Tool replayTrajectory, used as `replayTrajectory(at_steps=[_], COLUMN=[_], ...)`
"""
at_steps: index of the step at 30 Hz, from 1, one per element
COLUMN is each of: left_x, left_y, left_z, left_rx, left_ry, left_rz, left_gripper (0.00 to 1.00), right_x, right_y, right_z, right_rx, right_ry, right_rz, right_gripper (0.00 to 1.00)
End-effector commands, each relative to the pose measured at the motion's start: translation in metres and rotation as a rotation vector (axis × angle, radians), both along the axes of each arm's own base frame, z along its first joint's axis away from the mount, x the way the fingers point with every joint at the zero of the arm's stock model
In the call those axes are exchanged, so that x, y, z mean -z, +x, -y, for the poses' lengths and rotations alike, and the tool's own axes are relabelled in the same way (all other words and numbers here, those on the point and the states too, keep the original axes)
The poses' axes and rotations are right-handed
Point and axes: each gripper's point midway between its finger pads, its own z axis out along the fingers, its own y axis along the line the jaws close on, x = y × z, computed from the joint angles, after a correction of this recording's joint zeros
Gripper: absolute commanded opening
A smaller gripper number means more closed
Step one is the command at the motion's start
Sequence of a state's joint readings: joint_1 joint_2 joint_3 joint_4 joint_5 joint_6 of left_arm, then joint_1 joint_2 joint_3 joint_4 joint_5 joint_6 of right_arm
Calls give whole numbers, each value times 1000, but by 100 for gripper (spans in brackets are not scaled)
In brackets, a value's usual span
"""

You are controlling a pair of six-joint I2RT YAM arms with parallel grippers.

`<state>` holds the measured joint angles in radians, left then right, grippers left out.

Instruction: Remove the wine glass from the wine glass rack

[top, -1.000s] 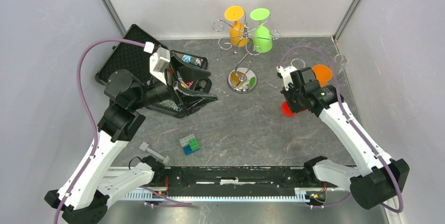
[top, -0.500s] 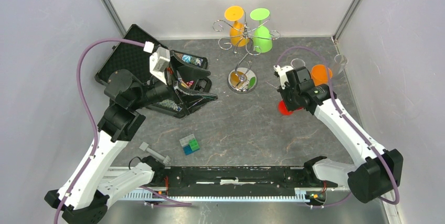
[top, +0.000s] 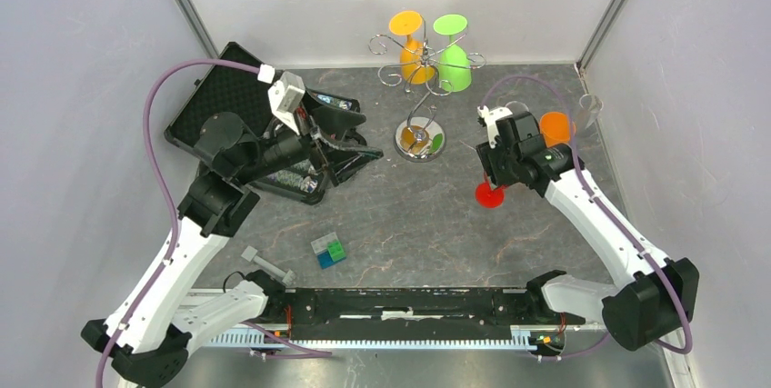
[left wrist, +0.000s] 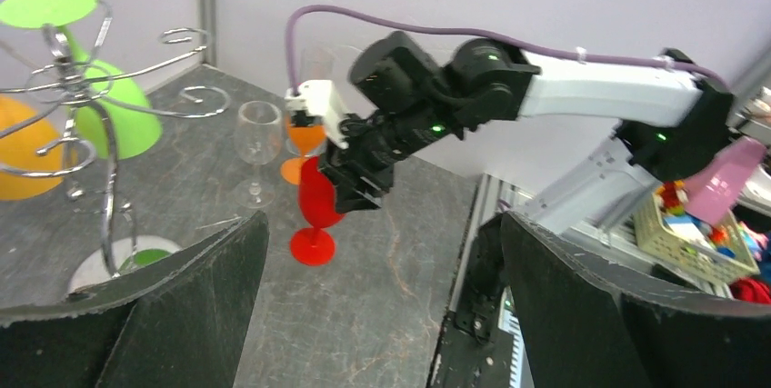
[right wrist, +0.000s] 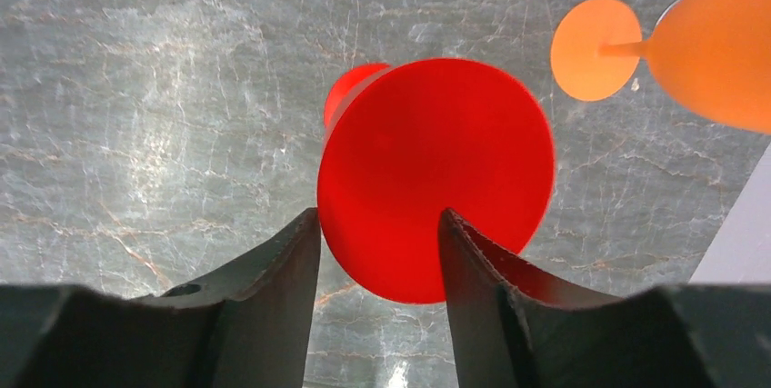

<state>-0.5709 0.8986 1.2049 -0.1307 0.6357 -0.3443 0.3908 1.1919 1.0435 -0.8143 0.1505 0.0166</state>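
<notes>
"Right gripper point(right wrist: 380, 224) is hanging over the red wine glass point(right wrist: 436, 179) with its fingers parted, one sitting inside the bowl's mouth and one outside it."

"Is it pinching it?"

"Not that I'm seeing. The fingers are standing apart, though whether either one is brushing the bowl I cannot tell. The glass is standing upright on its own foot on the worktop, right of the middle, off the wine glass rack point(top: 420, 138)."

"And where is the rack sitting?"

"Near the middle of the far edge, apart from the red glass. A green glass point(top: 455, 65) and an orange glass point(top: 411, 54) are hanging upside down from its curled arms, feet pointing up."

"What's standing beyond the red one?"

"A second orange glass point(top: 555, 124) is standing just behind the right arm, toward the far right corner, and a clear glass point(left wrist: 257, 134) is standing near it."

"What is the other arm doing?"

"The left gripper point(left wrist: 382, 224) is hovering above the open black case point(top: 227, 88) by the left edge, fingers spread wide with nothing between them, pointing across at the red glass."

"Anything nearer us?"

"A little block of blue and green cubes point(top: 328, 250) is lying toward the near edge, left of the middle, with a grey piece point(top: 266, 265) lying just beside it."
</notes>
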Motion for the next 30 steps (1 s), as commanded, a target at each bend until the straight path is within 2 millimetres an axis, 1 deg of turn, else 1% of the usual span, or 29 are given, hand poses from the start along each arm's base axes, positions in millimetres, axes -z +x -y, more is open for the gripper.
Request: replayTrajectory(at_steps=[1,3,6,10,12,15,16,19,21,22,23,25,26,28,29,30], left_x=[-5,3,9,7,7,6,7,10,21,19,23,23,24,23,19,23], left_y=[37,62,91,122,140,164,175,199,223,232,245,266,276,293,299,309], left_z=[-13,-22,-36,-54,-60,-63,-65,-61,-60,-58,-56,-53,-52,-47,-42,-38], left_rx=[-206,-341,-497,-626,-644,-590,-575,-497,-456,-419,-383,-316,-279,-217,-175,-138], left_ry=[-7,6,5,-27,-56,-125,-150,-196,-203,-221,-239,-297,-321,-372,-392,-410], left_rz=[-17,-62,-108,-162,-212,-310,-338,-400,-457,-469,-502,-547,-556,-590,-601,-635], left_gripper=[100,100,100,100,100,100,100,100,100,100,100,100,99,92,90,87], right_x=[-51,-63,-81,-99,-106,-109,-110,-111,-110,-109,-109,-107,-105,-103,-102,-101], right_y=[21,22,23,21,20,18,18,16,15,14,13,12,12,10,9,8], right_z=[-10,-13,-13,-9,-8,-9,-10,-16,-24,-26,-29,-33,-34,-36,-37,-37], right_rx=[23,20,26,51,62,66,65,45,18,8,2,-14,-17,-21,-24,-26], right_ry=[90,124,161,186,199,217,224,259,292,304,318,338,344,354,358,363], right_rz=[183,227,293,357,380,393,396,397,391,387,388,383,380,375,373,373], right_gripper=[58,63,69,72,73,73,73,73,72,72,72,72,71,71,71,71])
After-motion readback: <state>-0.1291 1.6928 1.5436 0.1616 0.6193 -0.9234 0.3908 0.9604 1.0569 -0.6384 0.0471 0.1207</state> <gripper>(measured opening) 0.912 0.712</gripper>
